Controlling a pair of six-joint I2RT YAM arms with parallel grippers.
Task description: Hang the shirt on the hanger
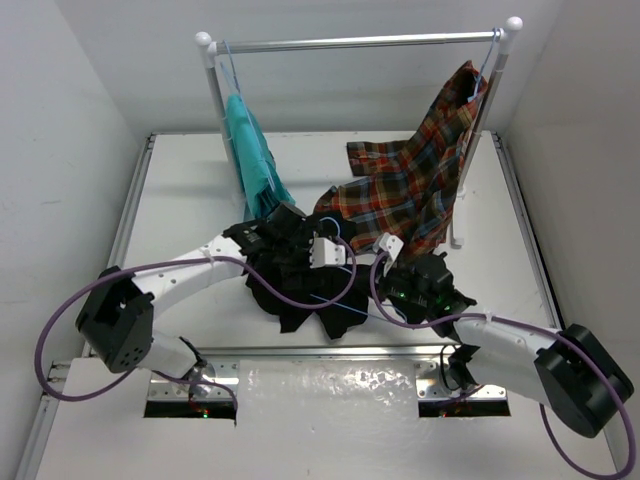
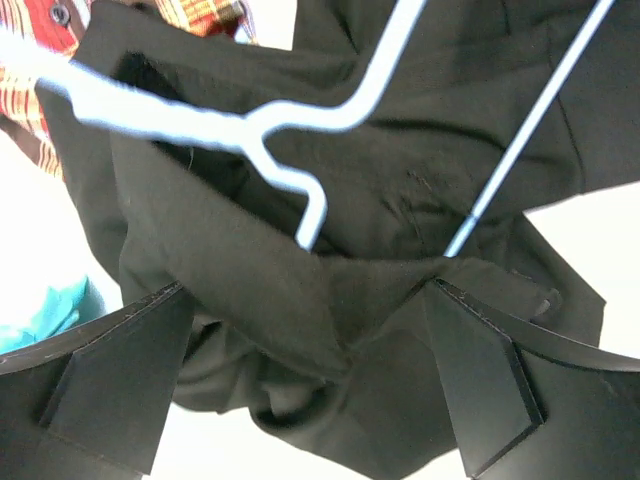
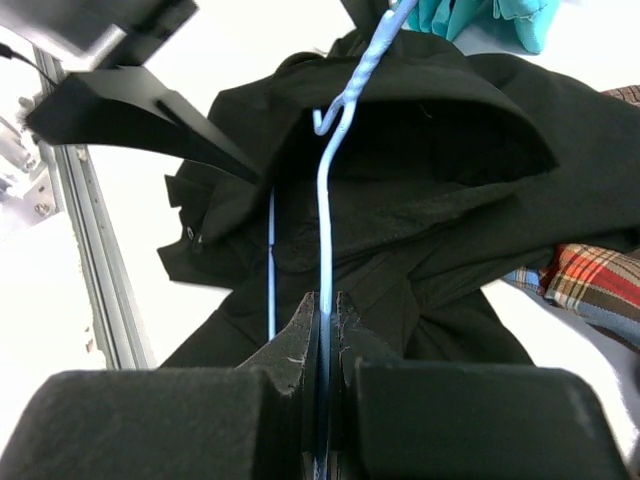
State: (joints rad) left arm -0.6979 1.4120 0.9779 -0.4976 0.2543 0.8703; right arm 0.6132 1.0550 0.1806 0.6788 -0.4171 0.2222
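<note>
Step in hand looks like threading: getting the hanger (image 3: pixel 325 215) into the shirt (image 1: pixel 293 292), with nothing hung yet. Your right gripper (image 3: pixel 322 312) is pressed together on the hanger's thin wire, pinching it, with the hook end pointing away over the black cloth. Your left gripper (image 2: pixel 308 295) stands spread wide and holds nothing. A bunched fold of the shirt sits between its fingers (image 2: pixel 120 370), close to the hanger's hook. Shirt lies crumpled on the table (image 1: pixel 180 200) between both arms, near the plaid shirt (image 1: pixel 410 190) and the teal garment (image 1: pixel 255 160). Hanger wires lie over the cloth; you cannot tell whether either one is inside the collar. Next move probably calls for closing the left on a collar or shoulder edge and drawing it over the wire, right holding steady.
</note>
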